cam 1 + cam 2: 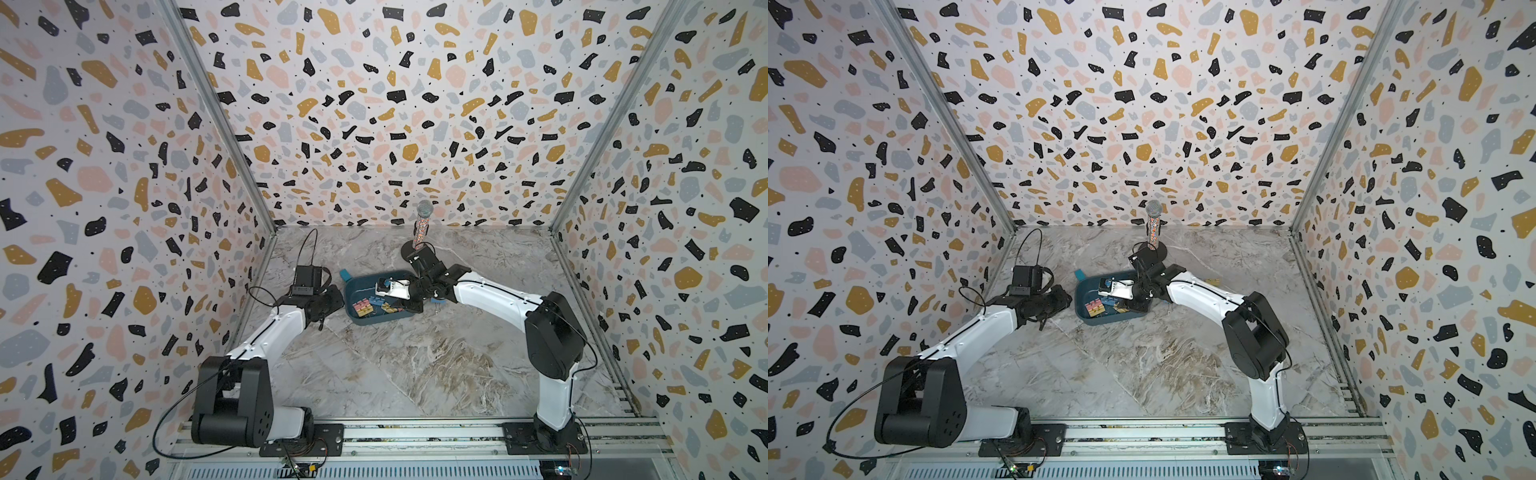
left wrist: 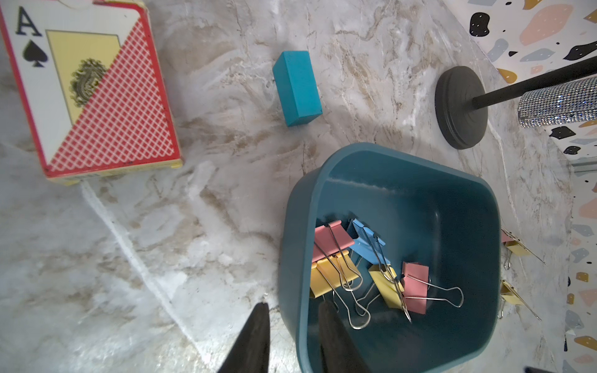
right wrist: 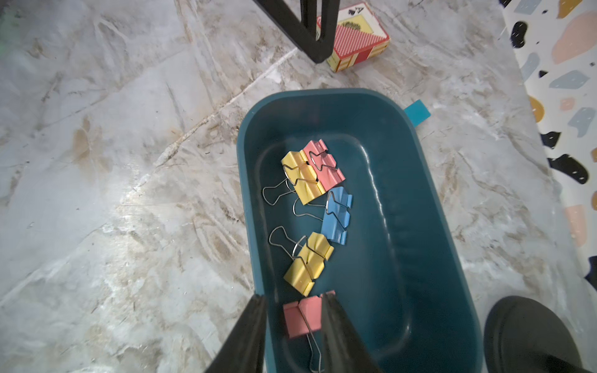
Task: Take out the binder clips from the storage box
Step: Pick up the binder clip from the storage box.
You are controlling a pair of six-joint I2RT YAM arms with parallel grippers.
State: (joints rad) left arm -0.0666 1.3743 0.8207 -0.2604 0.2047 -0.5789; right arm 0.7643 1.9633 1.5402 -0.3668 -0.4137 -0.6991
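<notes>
The dark teal storage box (image 2: 436, 206) stands mid-table in both top views (image 1: 357, 291) (image 1: 1086, 293). Inside lie several binder clips: pink (image 2: 329, 240), blue (image 2: 363, 245) and yellow (image 2: 326, 281). My left gripper (image 2: 293, 305) hangs part open beside the box's wall. My right gripper (image 3: 294, 295) hangs open over the box's other end. A pink clip (image 3: 302, 318) lies below its fingers, touching neither. Beyond it lie yellow (image 3: 307, 261), blue (image 3: 337, 216) and pink (image 3: 323, 168) clips. Two yellow clips (image 2: 517, 248) (image 2: 512, 295) lie on the table just outside the box.
A red playing-card pack (image 2: 93, 93) and a bright teal block (image 2: 297, 87) lie on the marble table near the box. Behind the box stands a black round stand base (image 2: 460, 106) with a sparkly microphone (image 1: 424, 224). Patterned walls close three sides.
</notes>
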